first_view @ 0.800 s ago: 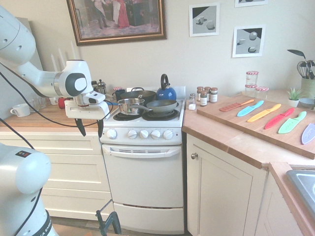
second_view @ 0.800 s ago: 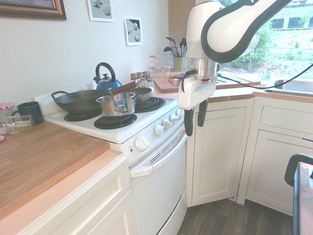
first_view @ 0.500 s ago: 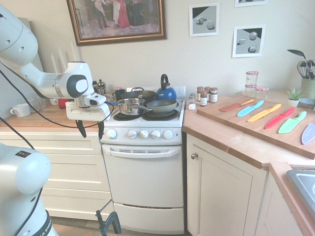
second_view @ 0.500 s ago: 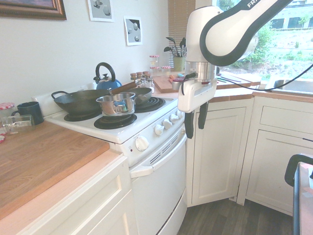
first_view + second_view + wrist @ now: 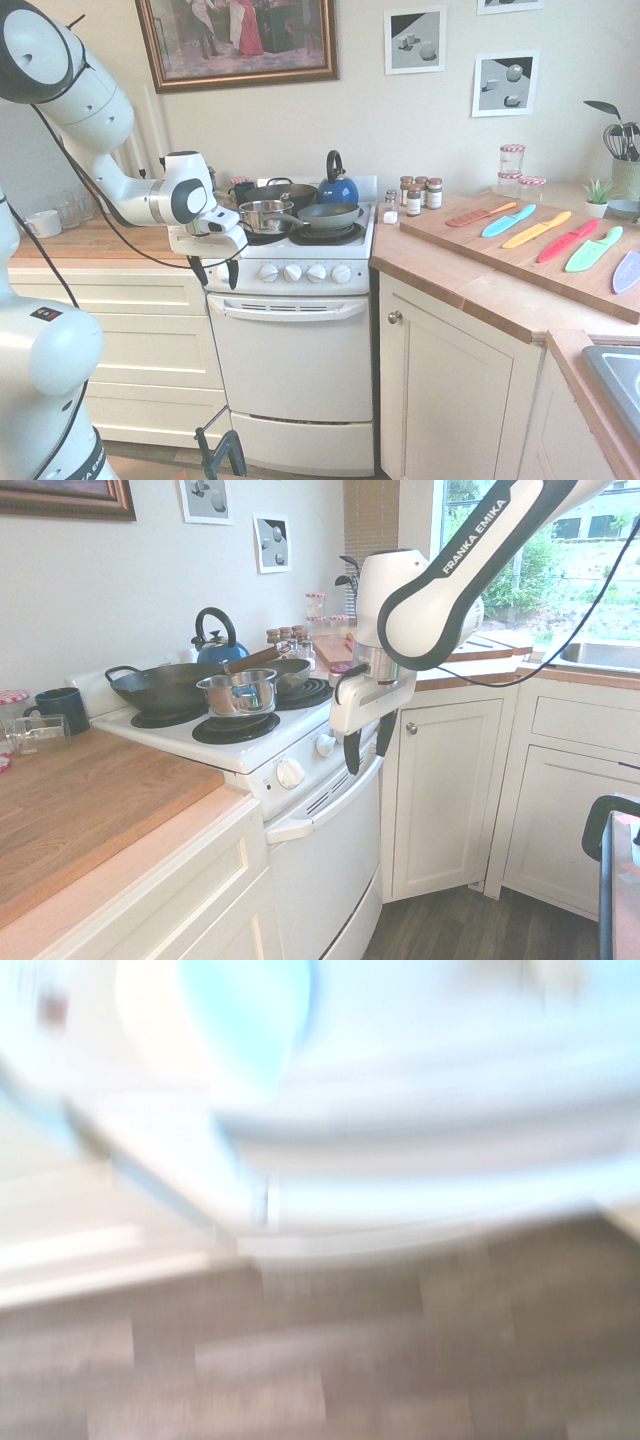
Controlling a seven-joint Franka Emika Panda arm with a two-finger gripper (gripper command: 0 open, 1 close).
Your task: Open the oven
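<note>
- In the first exterior view, the oven [image 5: 292, 360] stands at six o'clock from the pans [image 5: 328, 216], its door closed.
- The gripper [image 5: 215, 284] points down near the door's ten o'clock corner, probably to line up with the handle [image 5: 290, 312].
- Its fingers are spread apart with nothing between them, presumably to fit round that bar.
- The pans sit on the burners, up out of the door's swing.
- Next likely: lower, close, pull; bumping a knob [image 5: 268, 272] is a risk.
</note>
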